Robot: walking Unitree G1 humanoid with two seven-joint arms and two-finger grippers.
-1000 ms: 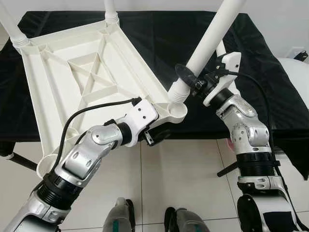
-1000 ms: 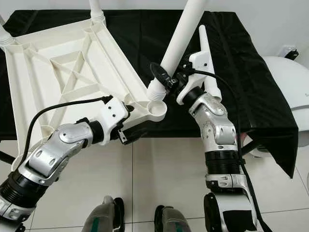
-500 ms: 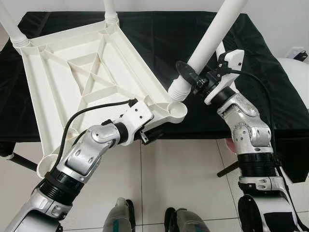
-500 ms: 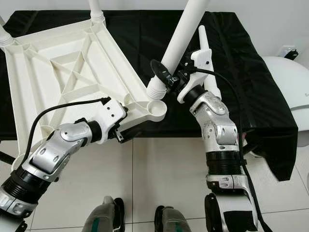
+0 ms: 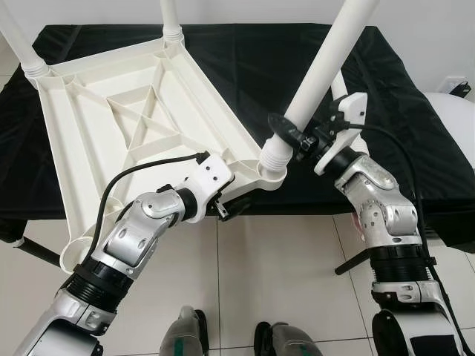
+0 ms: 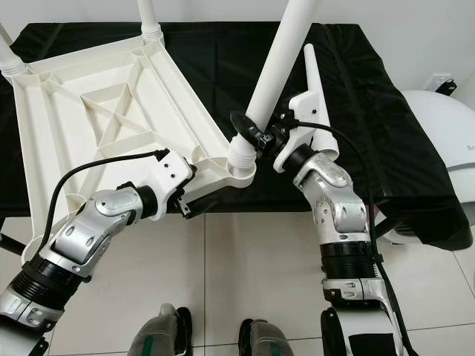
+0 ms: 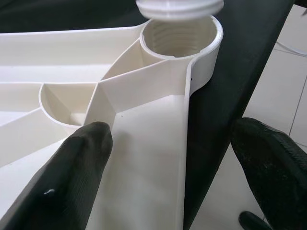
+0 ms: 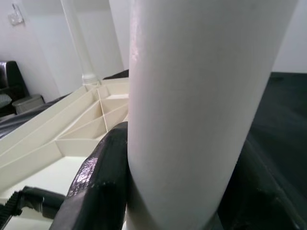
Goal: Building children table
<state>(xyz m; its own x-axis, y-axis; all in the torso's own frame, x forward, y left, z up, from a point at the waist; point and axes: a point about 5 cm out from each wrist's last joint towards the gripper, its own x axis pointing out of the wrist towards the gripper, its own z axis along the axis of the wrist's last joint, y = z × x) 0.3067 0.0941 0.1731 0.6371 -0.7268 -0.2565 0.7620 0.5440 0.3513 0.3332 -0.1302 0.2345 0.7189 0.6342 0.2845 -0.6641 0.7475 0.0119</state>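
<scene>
R hand (image 5: 291,138) gripping leg (image 5: 319,78), above tabletop (image 5: 111,126) socket (image 7: 180,36)

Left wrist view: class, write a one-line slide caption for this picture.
Threaded end of the table leg poised just above the corner socket of the upturned white tabletop, left gripper straddling its edge.

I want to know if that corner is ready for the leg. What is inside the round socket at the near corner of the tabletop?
Inside the socket only its ribbed inner wall shows. The leg, held by the right gripper, has its threaded end just above the socket, overlapping only its far rim in this view.
</scene>
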